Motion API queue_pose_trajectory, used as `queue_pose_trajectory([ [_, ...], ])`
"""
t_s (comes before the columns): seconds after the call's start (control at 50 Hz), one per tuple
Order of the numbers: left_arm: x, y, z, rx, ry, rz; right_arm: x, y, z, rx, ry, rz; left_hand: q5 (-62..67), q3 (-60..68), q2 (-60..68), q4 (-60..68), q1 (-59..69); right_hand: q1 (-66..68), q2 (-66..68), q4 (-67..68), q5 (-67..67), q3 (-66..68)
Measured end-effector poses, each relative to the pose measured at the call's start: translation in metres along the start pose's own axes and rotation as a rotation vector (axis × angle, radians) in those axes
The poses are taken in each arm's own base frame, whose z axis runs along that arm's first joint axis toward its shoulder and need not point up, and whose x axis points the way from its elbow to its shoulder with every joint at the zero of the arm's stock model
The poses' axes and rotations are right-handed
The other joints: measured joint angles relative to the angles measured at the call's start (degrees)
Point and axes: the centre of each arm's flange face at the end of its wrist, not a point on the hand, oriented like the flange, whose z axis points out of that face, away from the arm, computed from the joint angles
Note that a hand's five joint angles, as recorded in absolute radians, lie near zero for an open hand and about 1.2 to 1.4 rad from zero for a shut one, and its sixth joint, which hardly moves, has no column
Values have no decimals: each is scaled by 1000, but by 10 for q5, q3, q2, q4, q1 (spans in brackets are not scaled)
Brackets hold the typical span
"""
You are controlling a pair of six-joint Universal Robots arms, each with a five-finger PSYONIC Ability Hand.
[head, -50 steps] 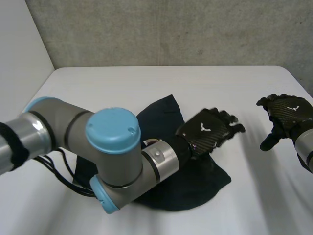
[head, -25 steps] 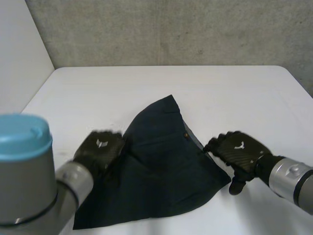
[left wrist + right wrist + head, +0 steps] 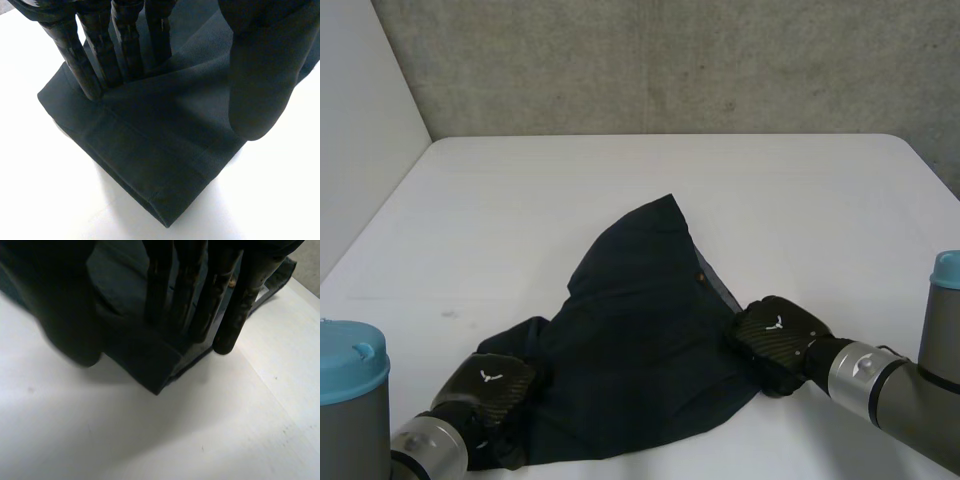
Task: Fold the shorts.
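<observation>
dark shorts (image 3: 640,340) lie rumpled on the white table (image 3: 570,190), spread between the two hands. left hand (image 3: 488,385) sits back-up on one corner, cloth bunched just past its knuckles. right hand (image 3: 775,335) sits back-up on the opposite edge. one pointed end lies well beyond both hands.

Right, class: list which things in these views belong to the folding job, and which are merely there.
Job:
dark shorts
left hand, fingers bent down on one corner
right hand, fingers half curled on another corner

Merely there:
white table
grey wall
</observation>
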Motion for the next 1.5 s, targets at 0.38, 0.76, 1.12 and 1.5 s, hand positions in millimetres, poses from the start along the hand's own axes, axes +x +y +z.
queue_pose_trajectory([
  [0.38,-16,-32,-22,223,-81,-24,13,-33,26,60,98,234,-52,-43,-46,-49,-28,183,221,238,233,236],
  [0.76,-6,-2,-28,131,-34,-18,7,-47,50,28,199,404,21,17,17,21,23,189,221,238,233,236],
  [1.12,1,12,-4,27,27,-22,10,-47,51,30,216,447,-7,3,1,-4,14,189,221,238,233,236],
  [1.5,-1,8,31,86,8,-16,9,-46,49,27,216,447,210,217,216,219,211,189,221,238,233,236],
])
